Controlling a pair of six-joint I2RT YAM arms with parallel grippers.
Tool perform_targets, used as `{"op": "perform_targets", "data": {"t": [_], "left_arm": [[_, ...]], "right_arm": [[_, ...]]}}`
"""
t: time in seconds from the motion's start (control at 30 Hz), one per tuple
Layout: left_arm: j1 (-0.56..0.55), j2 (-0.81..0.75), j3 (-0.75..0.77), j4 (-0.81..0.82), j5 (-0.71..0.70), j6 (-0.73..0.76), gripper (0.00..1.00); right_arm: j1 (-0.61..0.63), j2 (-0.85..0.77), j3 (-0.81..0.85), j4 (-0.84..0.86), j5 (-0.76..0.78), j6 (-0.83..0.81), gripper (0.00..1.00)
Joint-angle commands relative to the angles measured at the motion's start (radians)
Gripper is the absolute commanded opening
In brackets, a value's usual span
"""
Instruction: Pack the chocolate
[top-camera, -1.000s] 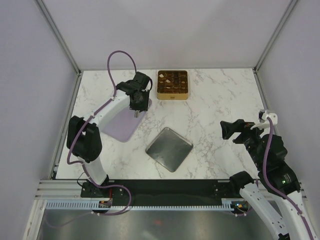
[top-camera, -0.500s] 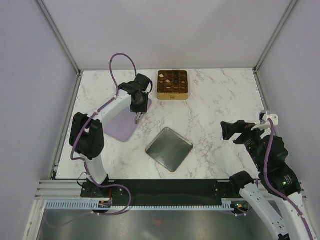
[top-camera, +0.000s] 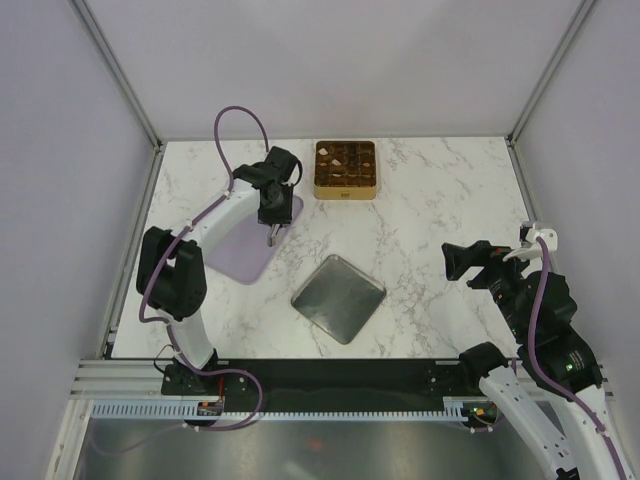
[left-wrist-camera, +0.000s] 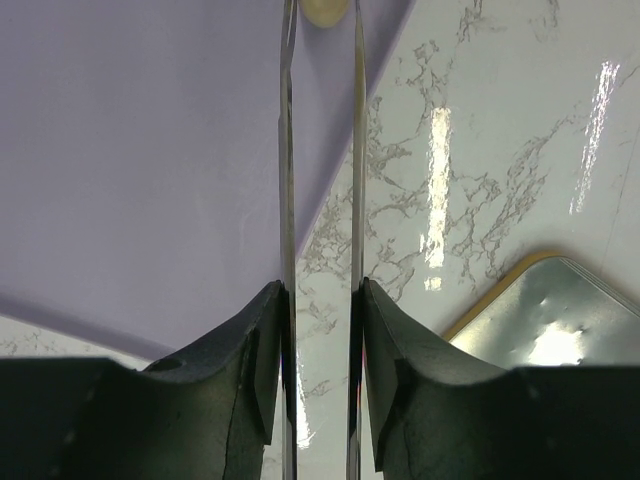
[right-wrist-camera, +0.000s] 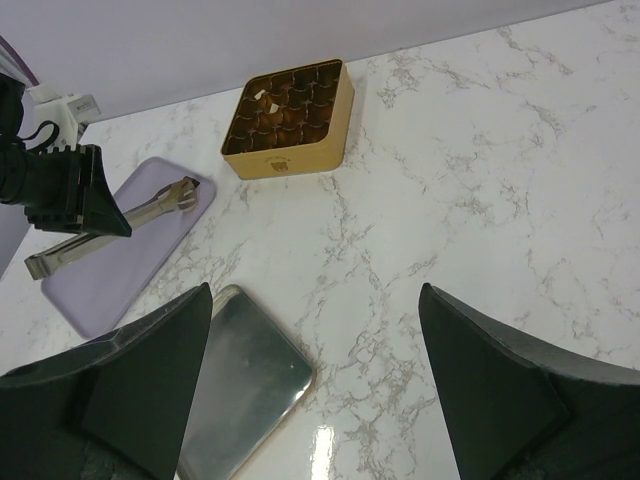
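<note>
My left gripper (left-wrist-camera: 320, 290) is shut on a pair of thin metal tongs (left-wrist-camera: 287, 150), whose blades run up the wrist view over the right edge of the lilac board (left-wrist-camera: 140, 150). A pale cream chocolate piece (left-wrist-camera: 325, 10) sits between the tong tips; I cannot tell whether it is pinched or resting on the board. In the top view that gripper (top-camera: 272, 212) hangs over the board (top-camera: 245, 250). The gold tin (top-camera: 345, 168) at the back holds several dark and pale chocolates (right-wrist-camera: 285, 105). My right gripper (right-wrist-camera: 315, 290) is open and empty, raised at the right (top-camera: 455, 262).
The tin's shiny square lid (top-camera: 338, 297) lies flat on the marble table (top-camera: 440, 200), near the centre, right of the board. Enclosure walls and posts (top-camera: 125, 90) ring the table. The lid's corner (left-wrist-camera: 560, 320) lies close to the tongs.
The left gripper with the tongs has come down slightly. The right arm has not moved.
</note>
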Motion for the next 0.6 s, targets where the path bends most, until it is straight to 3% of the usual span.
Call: {"op": "perform_targets", "data": {"t": [0.0, 0.57], "left_arm": [[0.007, -0.065, 0.013, -0.022, -0.036, -0.043, 0.42], [0.002, -0.116, 0.088, -0.082, -0.014, -0.027, 0.41]], "right_arm": [[0.004, -0.003, 0.013, 0.007, 0.009, 0.01, 0.93], [0.004, 0.02, 0.021, 0.028, -0.004, 0.008, 0.93]]}}
